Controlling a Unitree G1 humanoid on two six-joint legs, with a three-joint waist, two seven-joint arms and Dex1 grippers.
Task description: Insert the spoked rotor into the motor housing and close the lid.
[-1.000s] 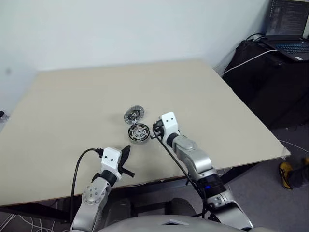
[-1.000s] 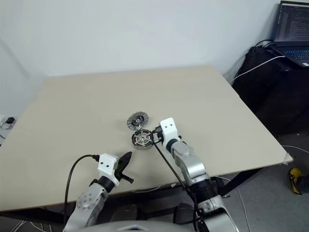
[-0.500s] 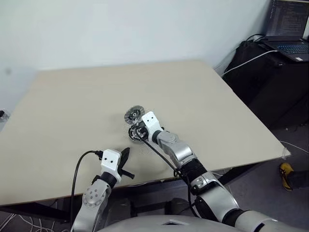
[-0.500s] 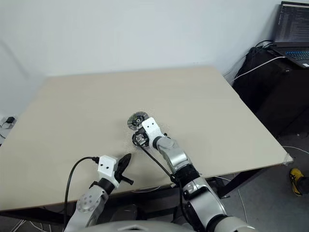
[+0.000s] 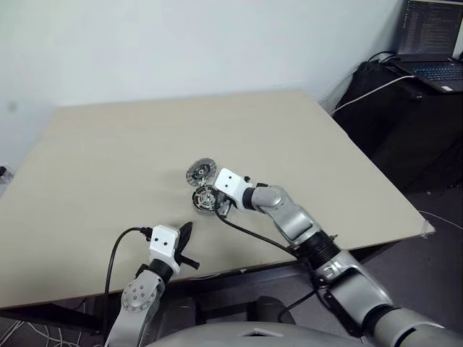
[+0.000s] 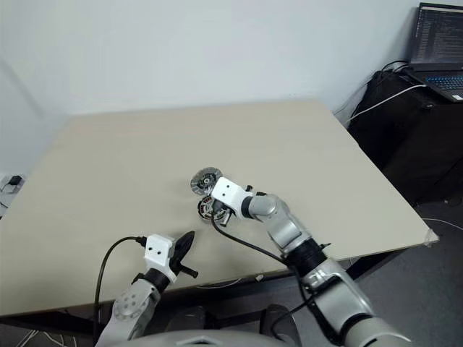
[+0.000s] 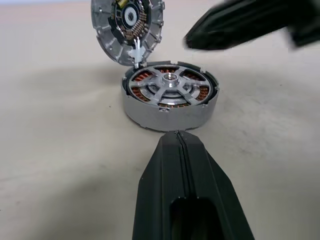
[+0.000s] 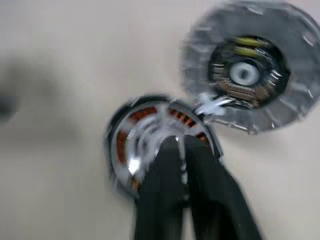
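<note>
Right wrist view: right fingers (image 8: 181, 150) together, hiding motor housing (image 8: 150, 137) centre; left wrist view: left fingers (image 7: 181, 150) together.

Lid (image 5: 200, 172) just behind motor housing (image 5: 206, 198)

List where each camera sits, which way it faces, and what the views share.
Head views: look forward and down on the table, both arms showing.
Left wrist view: looks along the left gripper at the motor housing.
Right wrist view: looks along the right gripper onto the housing.
Shared: the housing holding the spoked rotor, the lid propped beside it.
</note>
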